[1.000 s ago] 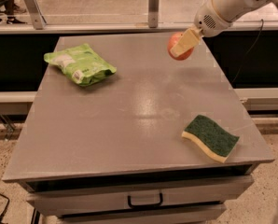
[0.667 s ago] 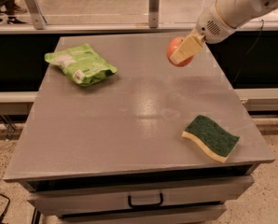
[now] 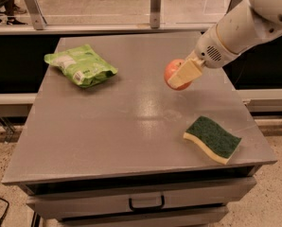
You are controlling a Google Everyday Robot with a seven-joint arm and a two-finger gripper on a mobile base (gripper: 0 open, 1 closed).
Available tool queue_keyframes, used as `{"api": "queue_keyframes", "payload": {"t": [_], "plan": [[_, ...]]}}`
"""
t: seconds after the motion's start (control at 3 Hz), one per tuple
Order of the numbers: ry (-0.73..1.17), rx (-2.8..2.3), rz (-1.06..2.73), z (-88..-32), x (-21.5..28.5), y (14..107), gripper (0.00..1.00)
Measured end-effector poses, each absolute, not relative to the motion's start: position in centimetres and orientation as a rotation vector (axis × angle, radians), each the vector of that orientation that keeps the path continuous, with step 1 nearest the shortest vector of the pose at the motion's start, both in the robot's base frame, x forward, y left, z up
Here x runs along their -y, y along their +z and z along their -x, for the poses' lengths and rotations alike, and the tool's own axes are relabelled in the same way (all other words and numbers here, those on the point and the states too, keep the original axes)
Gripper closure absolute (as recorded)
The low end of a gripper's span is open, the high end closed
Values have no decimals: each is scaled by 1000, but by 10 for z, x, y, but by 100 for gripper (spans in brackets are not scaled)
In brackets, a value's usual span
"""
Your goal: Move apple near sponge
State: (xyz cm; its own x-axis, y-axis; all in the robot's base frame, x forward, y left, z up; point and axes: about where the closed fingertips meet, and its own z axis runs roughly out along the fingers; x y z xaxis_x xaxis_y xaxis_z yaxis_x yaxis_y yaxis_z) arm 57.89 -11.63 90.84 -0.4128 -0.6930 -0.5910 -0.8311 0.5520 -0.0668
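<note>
The orange-red apple [image 3: 172,70] is held in the air above the right middle of the grey table [image 3: 103,126]. My gripper [image 3: 181,75] reaches in from the upper right on a white arm and is shut on the apple, with a pale finger [image 3: 186,73] across its front. The sponge [image 3: 212,139], dark green on a pale yellow base, lies flat near the table's front right corner, below and to the right of the apple.
A crinkly light-green snack bag [image 3: 80,65] lies at the table's back left. A railing with posts [image 3: 154,6] runs behind the table. A drawer with a handle [image 3: 146,203] sits under the front edge. The table's right edge is close to the sponge.
The gripper has carried the apple down and toward the front of the table, closer to the sponge. The sponge and the snack bag have not moved.
</note>
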Motion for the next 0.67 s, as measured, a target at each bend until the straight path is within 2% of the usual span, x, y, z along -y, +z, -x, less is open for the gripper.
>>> {"api": "queue_keyframes", "payload": {"t": [0.67], "plan": [[353,-2274,1240,-542,106,886,100]]}}
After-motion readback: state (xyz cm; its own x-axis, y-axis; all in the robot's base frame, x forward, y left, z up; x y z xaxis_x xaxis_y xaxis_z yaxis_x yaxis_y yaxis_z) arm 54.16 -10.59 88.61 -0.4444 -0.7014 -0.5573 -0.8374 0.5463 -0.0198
